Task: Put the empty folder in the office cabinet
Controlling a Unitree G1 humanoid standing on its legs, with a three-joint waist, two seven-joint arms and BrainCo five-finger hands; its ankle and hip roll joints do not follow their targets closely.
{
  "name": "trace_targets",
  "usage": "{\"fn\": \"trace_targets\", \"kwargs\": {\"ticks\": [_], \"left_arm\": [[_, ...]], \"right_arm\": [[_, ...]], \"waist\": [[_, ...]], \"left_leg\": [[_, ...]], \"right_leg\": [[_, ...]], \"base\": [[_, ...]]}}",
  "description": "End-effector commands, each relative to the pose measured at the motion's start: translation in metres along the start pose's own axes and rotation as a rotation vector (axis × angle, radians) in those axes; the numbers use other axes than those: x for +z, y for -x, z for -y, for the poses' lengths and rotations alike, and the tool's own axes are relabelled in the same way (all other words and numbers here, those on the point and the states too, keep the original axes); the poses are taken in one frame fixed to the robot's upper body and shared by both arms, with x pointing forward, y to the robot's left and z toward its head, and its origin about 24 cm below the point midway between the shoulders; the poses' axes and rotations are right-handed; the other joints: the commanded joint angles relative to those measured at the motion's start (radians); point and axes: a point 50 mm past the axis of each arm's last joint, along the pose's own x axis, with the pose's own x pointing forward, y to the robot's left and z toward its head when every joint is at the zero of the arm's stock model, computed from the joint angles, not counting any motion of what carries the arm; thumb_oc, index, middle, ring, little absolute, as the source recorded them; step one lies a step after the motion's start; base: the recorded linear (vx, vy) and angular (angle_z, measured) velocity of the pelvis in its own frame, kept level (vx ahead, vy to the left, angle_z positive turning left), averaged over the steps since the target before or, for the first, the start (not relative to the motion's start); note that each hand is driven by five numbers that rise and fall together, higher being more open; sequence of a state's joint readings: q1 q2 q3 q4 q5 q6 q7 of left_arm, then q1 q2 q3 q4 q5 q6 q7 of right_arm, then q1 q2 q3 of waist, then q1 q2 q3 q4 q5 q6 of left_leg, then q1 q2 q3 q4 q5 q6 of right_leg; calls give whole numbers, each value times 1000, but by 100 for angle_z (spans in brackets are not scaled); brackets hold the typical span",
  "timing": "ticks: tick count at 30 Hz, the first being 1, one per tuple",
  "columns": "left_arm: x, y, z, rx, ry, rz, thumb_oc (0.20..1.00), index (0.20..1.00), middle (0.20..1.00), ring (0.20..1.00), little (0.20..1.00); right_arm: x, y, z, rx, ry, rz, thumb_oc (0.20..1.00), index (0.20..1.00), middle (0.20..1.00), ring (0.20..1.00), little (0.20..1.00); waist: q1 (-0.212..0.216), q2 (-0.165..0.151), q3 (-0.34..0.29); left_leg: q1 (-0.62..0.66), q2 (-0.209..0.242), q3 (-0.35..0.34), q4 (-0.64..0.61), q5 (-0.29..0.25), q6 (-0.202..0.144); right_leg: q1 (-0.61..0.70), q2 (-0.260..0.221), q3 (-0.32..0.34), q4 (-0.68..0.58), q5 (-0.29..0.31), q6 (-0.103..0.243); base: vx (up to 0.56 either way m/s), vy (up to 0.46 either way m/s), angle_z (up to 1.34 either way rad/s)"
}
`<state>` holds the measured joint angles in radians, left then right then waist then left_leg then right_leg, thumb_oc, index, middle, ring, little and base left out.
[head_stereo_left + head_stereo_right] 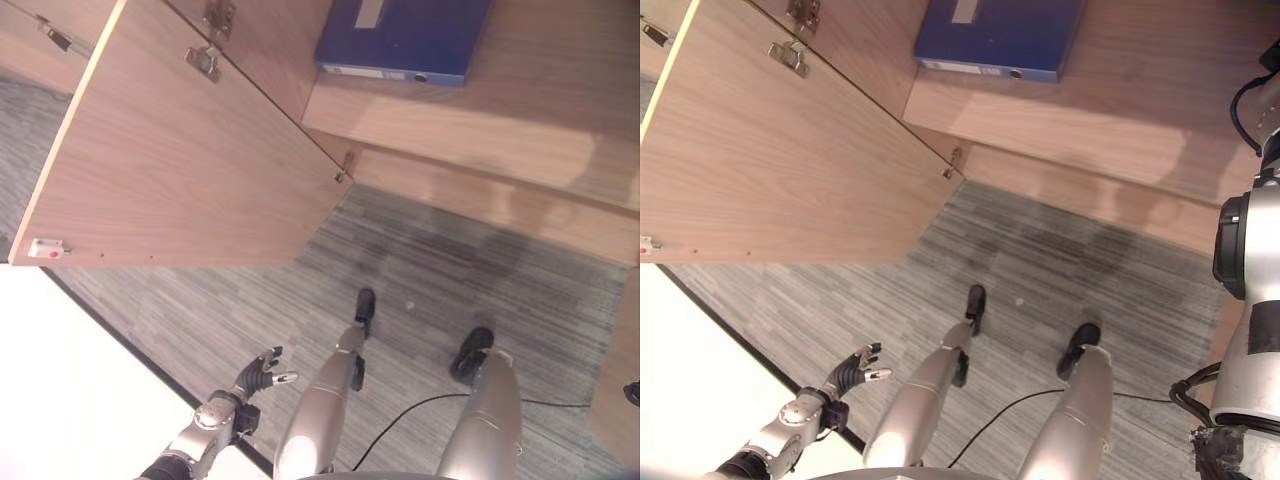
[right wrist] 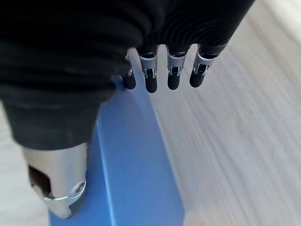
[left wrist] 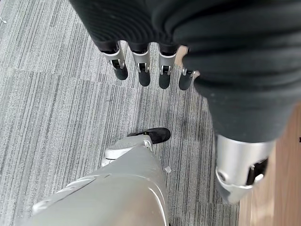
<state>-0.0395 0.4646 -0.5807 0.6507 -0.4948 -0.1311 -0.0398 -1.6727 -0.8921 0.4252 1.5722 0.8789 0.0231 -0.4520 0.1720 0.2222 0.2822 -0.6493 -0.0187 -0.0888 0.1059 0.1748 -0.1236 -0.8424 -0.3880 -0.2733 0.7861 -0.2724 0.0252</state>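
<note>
left eye view, largest first: the open cabinet door [image 1: 170, 160] fills the upper left of the frame, a flat wood-grain panel with metal hinges [image 1: 203, 62] on its inner face, swung wide, presumably to leave the shelf reachable. the cabinet shelf [image 1: 520, 120] runs across the upper right in the same pale laminate. below it spreads grey striped carpet [image 1: 450, 270]. the blue folder [image 1: 400, 38] lies flat on the shelf at the top centre of the frame, a stiff rectangular binder with a pale label on its spine, so by my reading it is already in place. right wrist view shows the right hand [image 2: 160, 77] just above a second blue folder, fingers straight and holding nothing. the left hand [image 1: 262, 372] hangs at the lower left over the carpet, fingers relaxed and empty.
</note>
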Motion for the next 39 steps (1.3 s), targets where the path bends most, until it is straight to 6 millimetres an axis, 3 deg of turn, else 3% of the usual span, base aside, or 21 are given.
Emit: {"fn": "trace_targets", "kwargs": {"ticks": [1,6,10,13,17,21,22,23,25,28,32,34,36,39], "left_arm": [[6,-3,-17,70,26,13,1000,1000,1000,1000,1000],[9,-5,-17,86,46,24,1000,1000,1000,1000,1000],[13,-5,-20,90,43,38,1000,1000,1000,1000,1000],[14,-5,-22,92,38,39,1000,1000,1000,1000,1000],[12,-5,-23,92,37,30,1000,1000,1000,1000,1000],[12,-5,-25,102,39,26,1000,1000,1000,1000,1000],[10,-4,-26,108,42,22,1000,1000,1000,1000,1000],[11,-4,-25,107,44,23,1000,1000,1000,1000,1000],[9,-3,-26,109,44,20,1000,1000,1000,1000,1000],[10,-4,-27,111,50,23,1000,1000,1000,1000,1000],[7,-4,-32,154,78,10,1000,1000,1000,1000,1000],[6,-5,-32,160,91,8,1000,1000,1000,1000,1000],[7,-9,-31,191,131,5,1000,1000,1000,1000,1000],[5,-13,-30,222,169,-10,1000,1000,1000,1000,1000]], "right_arm": [[36,-2,11,4,-10,135,1000,1000,1000,1000,1000],[-5,-6,11,6,-55,26,1000,1000,1000,1000,1000],[-43,-12,30,-49,-74,-98,1000,1000,1000,1000,1000],[-52,-12,35,-61,-87,-124,1000,1000,1000,1000,1000],[-89,-13,57,-169,-288,-266,1000,1000,1000,1000,1000],[-95,-13,63,-215,-354,-288,1000,1000,1000,1000,1000],[-99,-12,64,-236,-379,-300,1000,1000,1000,1000,1000],[-99,-12,64,-236,-383,-300,1000,1000,1000,1000,1000],[-107,-11,64,-237,-386,-317,1000,1000,1000,1000,1000],[-119,-9,69,-254,-377,-337,1000,1000,1000,1000,1000],[-167,7,65,-265,-382,-430,1000,1000,1000,1000,1000],[-173,10,62,-259,-378,-441,1000,1000,1000,1000,1000],[-199,22,58,-240,-332,-490,1000,1000,1000,1000,1000],[-221,38,46,-181,-275,-514,1000,1000,1000,1000,1000]], "waist": [[23,-4,39],[10,-2,53],[13,3,61],[17,1,61],[24,7,58],[29,10,53],[38,16,57],[35,12,49],[40,13,54],[39,3,41],[42,-15,48],[40,-19,52],[32,-37,82],[17,-55,111]], "left_leg": [[70,-29,-2,-15,-146,11],[93,-22,-2,-31,-141,11],[105,-24,-6,-30,-144,14],[107,-24,-7,-30,-145,14],[124,-26,-5,-35,-148,19],[130,-28,-5,-30,-152,20],[122,-27,-2,-22,-130,23],[131,-29,-5,-27,-149,21],[129,-27,-4,-22,-129,24],[148,-26,-7,-30,-148,19],[178,-13,-11,-61,-113,22],[180,-11,-11,-60,-113,22],[168,-7,-5,-17,-125,23],[143,-2,7,46,-148,23]], "right_leg": [[120,68,72,-117,-14,104],[142,71,67,-135,-1,108],[161,73,60,-142,-2,110],[167,73,58,-145,-1,112],[191,73,56,-160,4,115],[201,70,55,-163,3,117],[203,67,41,-175,39,113],[213,70,52,-176,17,120],[218,68,39,-188,47,116],[255,73,42,-214,30,123],[311,88,10,-293,93,124],[314,90,11,-298,97,124],[323,101,15,-303,101,116],[323,112,23,-290,100,108]], "base": [[0,0,0],[0,0,0],[0,0,0],[0,0,0],[0,0,0],[-28,15,0],[0,0,0],[-118,66,3],[-18,18,6],[38,-24,5],[-77,28,-1],[-16,3,-5],[-56,-24,-4],[-64,-28,-8]]}}
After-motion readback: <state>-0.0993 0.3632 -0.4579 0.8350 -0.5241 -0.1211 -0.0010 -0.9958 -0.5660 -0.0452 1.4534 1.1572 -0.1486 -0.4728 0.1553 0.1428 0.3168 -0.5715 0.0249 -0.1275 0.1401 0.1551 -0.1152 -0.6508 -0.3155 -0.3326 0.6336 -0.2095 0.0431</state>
